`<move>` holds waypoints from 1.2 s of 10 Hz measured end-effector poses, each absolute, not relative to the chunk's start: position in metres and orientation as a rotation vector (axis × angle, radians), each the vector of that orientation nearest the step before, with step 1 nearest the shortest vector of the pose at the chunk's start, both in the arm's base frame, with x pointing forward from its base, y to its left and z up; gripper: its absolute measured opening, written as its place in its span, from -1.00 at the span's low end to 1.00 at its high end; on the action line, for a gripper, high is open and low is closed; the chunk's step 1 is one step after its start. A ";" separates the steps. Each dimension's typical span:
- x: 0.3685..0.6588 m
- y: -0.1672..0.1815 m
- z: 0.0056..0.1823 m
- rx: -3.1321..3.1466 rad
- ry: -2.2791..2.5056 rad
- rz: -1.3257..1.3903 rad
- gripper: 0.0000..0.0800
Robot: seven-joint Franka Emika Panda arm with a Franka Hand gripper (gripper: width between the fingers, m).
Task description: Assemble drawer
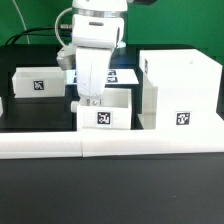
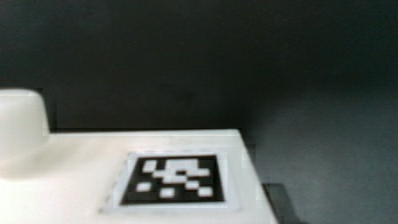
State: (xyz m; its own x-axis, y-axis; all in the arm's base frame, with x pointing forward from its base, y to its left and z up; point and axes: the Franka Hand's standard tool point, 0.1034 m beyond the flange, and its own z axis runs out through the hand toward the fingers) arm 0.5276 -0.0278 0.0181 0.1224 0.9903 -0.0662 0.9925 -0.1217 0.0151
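Observation:
The drawer's large open-fronted shell (image 1: pixel 180 90) stands at the exterior view's right, with a tag on its front. One small tray (image 1: pixel 105 112) sits just beside it toward the exterior view's left, and a second small tray (image 1: pixel 38 82) sits farther that way. My gripper (image 1: pixel 92 100) points down at the back left corner of the middle tray, and its fingertips are hidden against the white wall. The wrist view shows a close white surface with a tag (image 2: pixel 178 180) and a rounded white part (image 2: pixel 18 130) beside it. I cannot tell which part this is.
Long low white border bars (image 1: pixel 110 145) run along the front of the black table. The marker board (image 1: pixel 122 75) lies behind the arm. Dark table (image 2: pixel 214 60) fills the rest of the wrist view.

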 end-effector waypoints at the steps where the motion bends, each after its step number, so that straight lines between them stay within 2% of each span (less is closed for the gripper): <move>1: 0.531 -0.024 0.019 2.311 2.056 -0.072 -0.89; 3: 0.538 -0.023 0.019 2.281 2.103 -0.087 -0.89; 12: 0.538 -0.017 0.017 2.265 2.115 -0.080 -0.89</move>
